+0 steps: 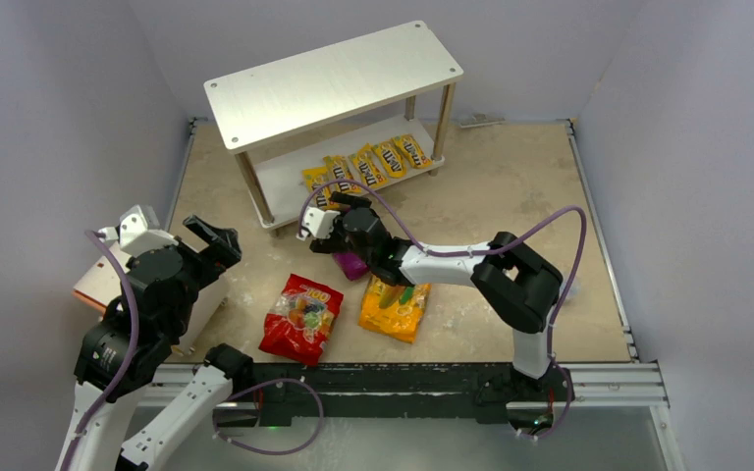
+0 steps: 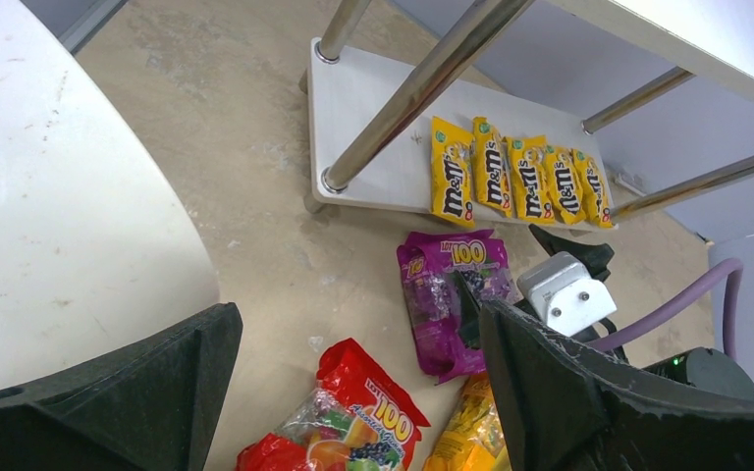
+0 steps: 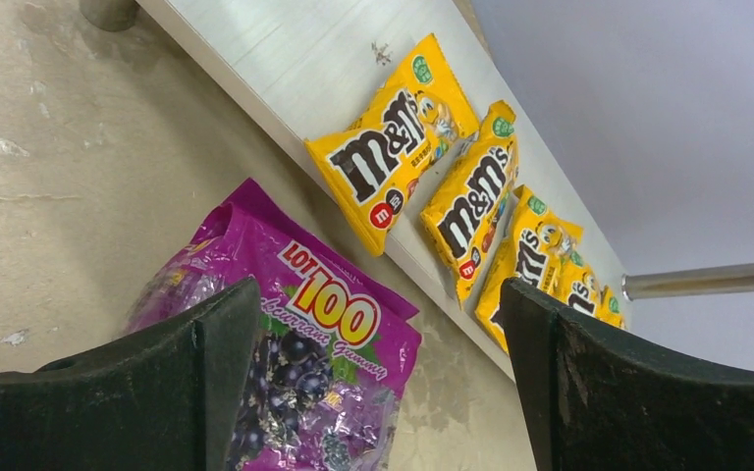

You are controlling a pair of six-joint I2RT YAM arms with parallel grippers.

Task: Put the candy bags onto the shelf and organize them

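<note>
The two-tier white shelf stands at the back. Several yellow M&M's packets lie in a row on its lower board. The purple bag lies on the table in front of the shelf, mostly hidden by my right gripper, which is open just above it. In the right wrist view the jaws stand wide apart over the purple bag. The red bag and the orange bag lie flat nearer the arms. My left gripper is open and empty, left of the red bag.
A cream box sits at the left table edge under my left arm. The shelf's thin metal legs rise near the packets. Grey walls close off the table on three sides.
</note>
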